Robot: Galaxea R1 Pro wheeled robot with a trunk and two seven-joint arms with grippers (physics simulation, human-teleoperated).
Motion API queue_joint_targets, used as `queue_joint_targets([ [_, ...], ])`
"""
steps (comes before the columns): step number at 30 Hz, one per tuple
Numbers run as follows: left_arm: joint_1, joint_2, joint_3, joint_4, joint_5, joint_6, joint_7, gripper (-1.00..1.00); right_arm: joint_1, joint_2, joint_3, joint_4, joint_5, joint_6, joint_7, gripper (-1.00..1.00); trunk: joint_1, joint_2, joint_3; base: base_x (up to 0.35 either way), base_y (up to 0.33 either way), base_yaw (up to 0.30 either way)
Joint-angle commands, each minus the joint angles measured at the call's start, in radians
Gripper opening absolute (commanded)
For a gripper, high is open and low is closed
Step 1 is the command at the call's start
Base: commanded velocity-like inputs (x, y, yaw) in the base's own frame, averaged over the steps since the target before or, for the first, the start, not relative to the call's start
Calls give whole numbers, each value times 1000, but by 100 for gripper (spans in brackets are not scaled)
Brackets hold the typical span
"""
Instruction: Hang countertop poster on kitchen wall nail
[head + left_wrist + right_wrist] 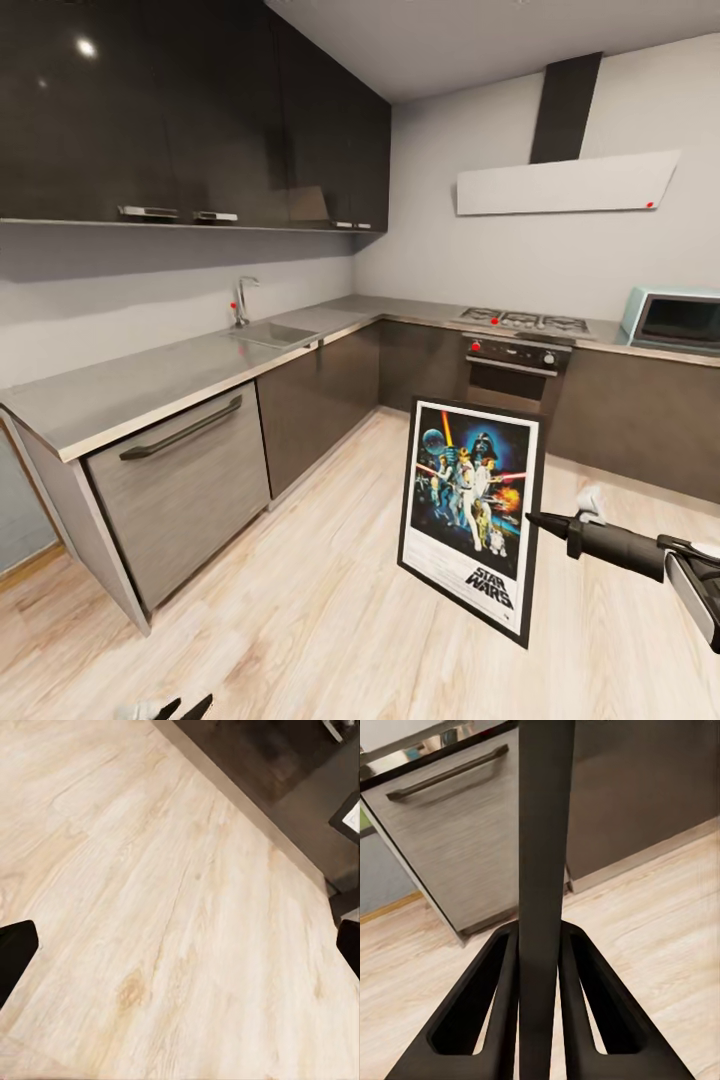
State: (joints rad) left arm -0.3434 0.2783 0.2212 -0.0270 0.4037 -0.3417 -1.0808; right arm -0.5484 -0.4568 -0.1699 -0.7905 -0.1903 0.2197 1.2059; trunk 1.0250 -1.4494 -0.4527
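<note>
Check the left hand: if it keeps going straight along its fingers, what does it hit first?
Probably the pale wood-plank floor. The left wrist view looks down the open left hand onto bare planks, with a dark grey cabinet base off to one side. Depth is unclear, but nothing sits in between.

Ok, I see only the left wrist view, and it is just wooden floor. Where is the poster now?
Observer: The right pincer holds the poster by its side edge, above the floor.
Operator: Is the pincer closed on it?
Observer: Yes. In the right wrist view, both fingers press against the black frame edge between them.
Operator: And where is the countertop?
Observer: The countertop runs along the head view's left, with the sink set in it.
</note>
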Motion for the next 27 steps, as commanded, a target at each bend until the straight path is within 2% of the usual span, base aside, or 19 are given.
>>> queue_joint_targets([
  [1,0,0,7,1,-3,-4,17,100,-1,0,0,0,-7,15,7,-100,0,-1,0,0,0,0],
  [3,2,-1,7,2,6,-3,76,100,-1,1,0,0,-7,15,5,-100,0,-1,4,0,0,0],
  [7,4,-3,6,2,14,-1,145,100,-1,1,0,-1,-8,16,4,-100,0,-1,9,0,0,0],
  [13,4,-3,7,2,16,0,159,100,-1,2,1,-1,-8,15,3,-100,0,-1,10,0,0,0],
  [27,4,-2,7,1,17,0,163,100,-1,3,1,-1,-8,15,6,-100,-54,97,54,0,0,0],
])
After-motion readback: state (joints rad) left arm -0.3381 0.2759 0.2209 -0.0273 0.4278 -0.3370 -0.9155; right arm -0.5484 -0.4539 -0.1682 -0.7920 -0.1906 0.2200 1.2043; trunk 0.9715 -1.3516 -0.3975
